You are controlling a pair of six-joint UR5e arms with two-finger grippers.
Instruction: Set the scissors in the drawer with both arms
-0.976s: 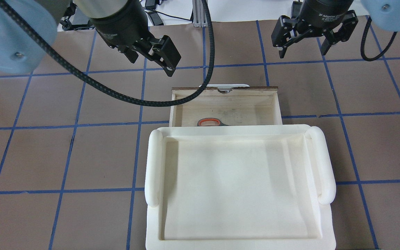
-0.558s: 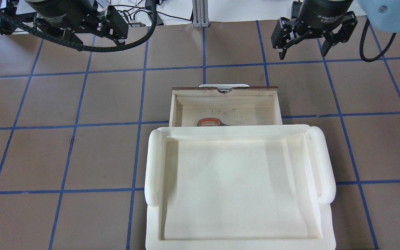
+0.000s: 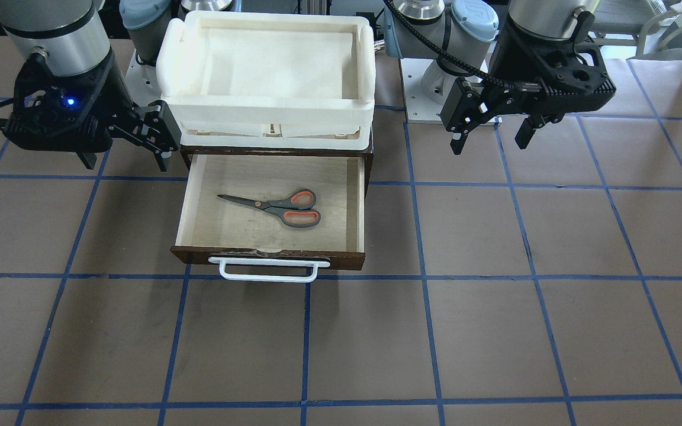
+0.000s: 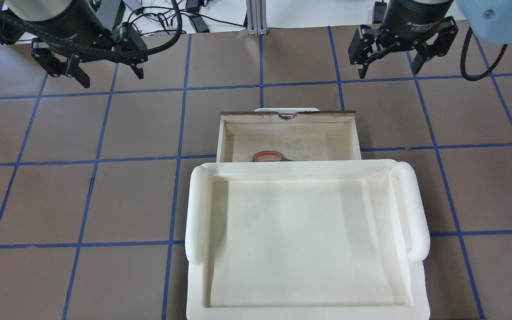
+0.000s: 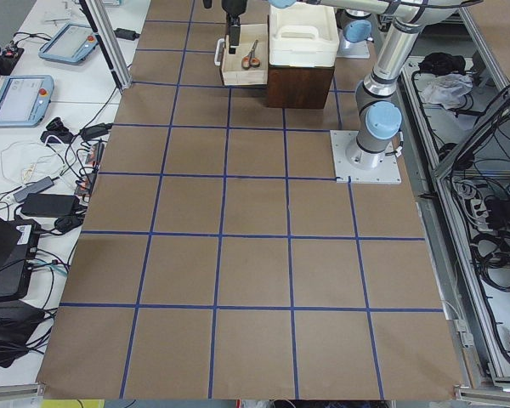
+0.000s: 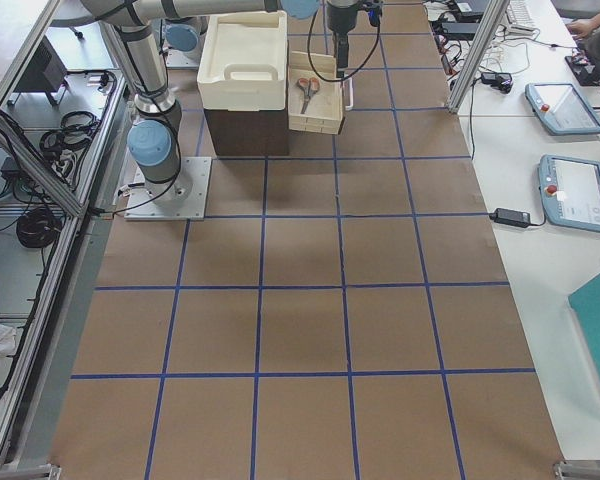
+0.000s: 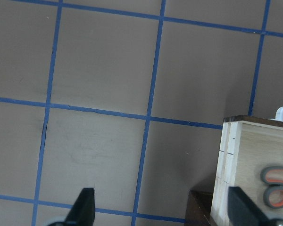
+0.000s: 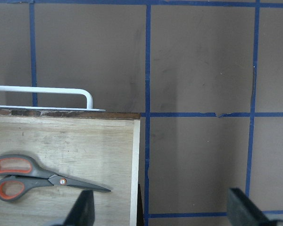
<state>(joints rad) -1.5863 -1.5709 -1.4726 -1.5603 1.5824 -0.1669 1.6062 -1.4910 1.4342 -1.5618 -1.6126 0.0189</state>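
Flanking the drawer, left tool and right tool hang spread empty; scissors lie clear of its walls.

robotics lab | left arm bolted to a plate on a table gridded in blue tape | teach pendants, cables on side bench | aluminium frame

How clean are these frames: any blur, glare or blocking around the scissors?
Front-facing view: scissors sharp and evenly lit in the drawer. Overhead view: the white tray hides all but one orange loop. Right wrist view: crisp, no glare. Side views: scissors too small for detail.
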